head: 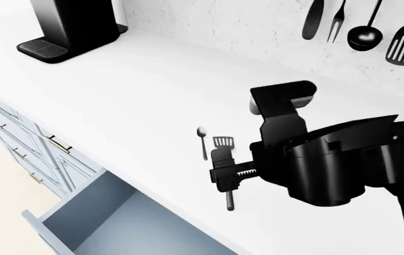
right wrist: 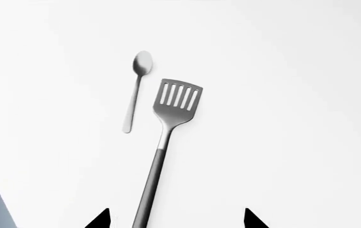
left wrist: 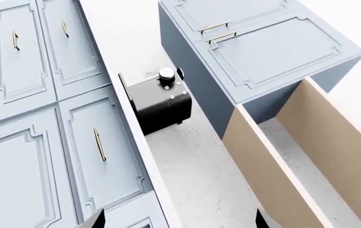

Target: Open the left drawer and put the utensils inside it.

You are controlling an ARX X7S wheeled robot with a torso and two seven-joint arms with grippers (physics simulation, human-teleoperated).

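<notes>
The left drawer (head: 59,216) stands pulled out below the counter edge, and its blue-grey box interior holds nothing visible. On the white counter lie the utensils, a short spoon (head: 202,140) (right wrist: 136,88) and beside it a longer slotted spatula (head: 224,142) (right wrist: 168,128). My right gripper (head: 222,170) (right wrist: 176,219) hovers open over the spatula's handle, which runs between the two fingertips (right wrist: 101,219) without touching them. My left gripper (left wrist: 179,221) is open and holds nothing, down by the cabinet fronts. It is out of the head view.
A black coffee machine (head: 70,26) stands at the counter's back left. A black utensil set (head: 361,24) hangs on the wall. In the left wrist view are blue-grey cabinet doors (left wrist: 34,142), tan panels (left wrist: 275,166), speckled wall and the black coffee machine.
</notes>
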